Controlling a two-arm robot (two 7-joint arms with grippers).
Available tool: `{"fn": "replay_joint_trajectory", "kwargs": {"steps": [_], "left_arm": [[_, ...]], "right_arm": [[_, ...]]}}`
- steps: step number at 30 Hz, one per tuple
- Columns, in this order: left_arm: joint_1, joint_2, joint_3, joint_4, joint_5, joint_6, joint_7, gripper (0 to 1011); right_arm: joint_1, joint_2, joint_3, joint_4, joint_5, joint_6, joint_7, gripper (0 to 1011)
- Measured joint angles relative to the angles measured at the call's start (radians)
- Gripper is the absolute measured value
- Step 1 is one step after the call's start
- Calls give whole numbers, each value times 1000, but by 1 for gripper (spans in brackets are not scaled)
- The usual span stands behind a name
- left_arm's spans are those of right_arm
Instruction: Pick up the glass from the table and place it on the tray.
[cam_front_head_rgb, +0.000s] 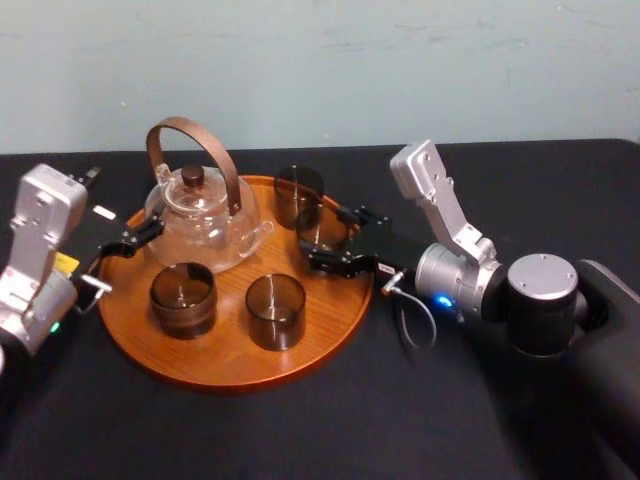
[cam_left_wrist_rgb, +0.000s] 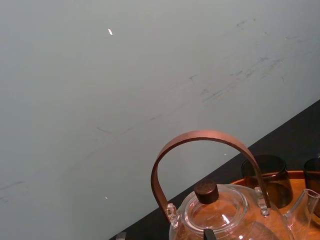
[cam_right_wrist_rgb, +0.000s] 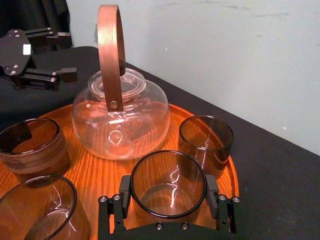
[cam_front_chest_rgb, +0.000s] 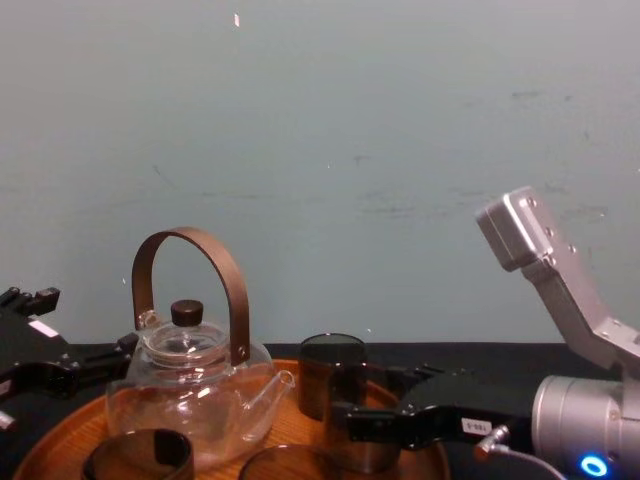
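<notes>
A: Your right gripper (cam_front_head_rgb: 328, 240) is clamped on the glass (cam_right_wrist_rgb: 168, 182), with one finger on each side of its wall. The glass sits between them over the tray, just inside the rim nearest your wrist. I can't tell whether its base touches the wood.

B: Treat it as thin, smooth and light. It's likely slippery under hard fingers, and it would crack rather than give. A hold across the full width of the wall, as you have it, looks right to me. Squeeze no harder than you need.

A: Room is tight. Just beyond your fingertips stands a second dark glass (cam_right_wrist_rgb: 206, 142), and past it to one side is the glass teapot (cam_right_wrist_rgb: 120, 117). Off the gripper's other side are another glass (cam_front_head_rgb: 275, 310) and a wood-banded cup (cam_front_head_rgb: 182, 298).

B: The tray (cam_front_head_rgb: 230, 370) is grained wood with a low rim. It's flat and should give some grip, so the glass ought to stand steady if you lower it level. The black table (cam_front_head_rgb: 450, 420) lies under your wrist. Your left gripper (cam_front_head_rgb: 125, 245) is parked across the tray from the right one, beside the teapot.
</notes>
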Motion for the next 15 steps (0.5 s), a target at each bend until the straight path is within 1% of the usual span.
{"fn": "replay_joint_trajectory", "kwargs": {"steps": [15], "left_arm": [[0, 0, 0, 0, 0, 0, 0, 1002]], "right_arm": [[-1, -1, -2, 5, -7, -1, -4, 900]]}}
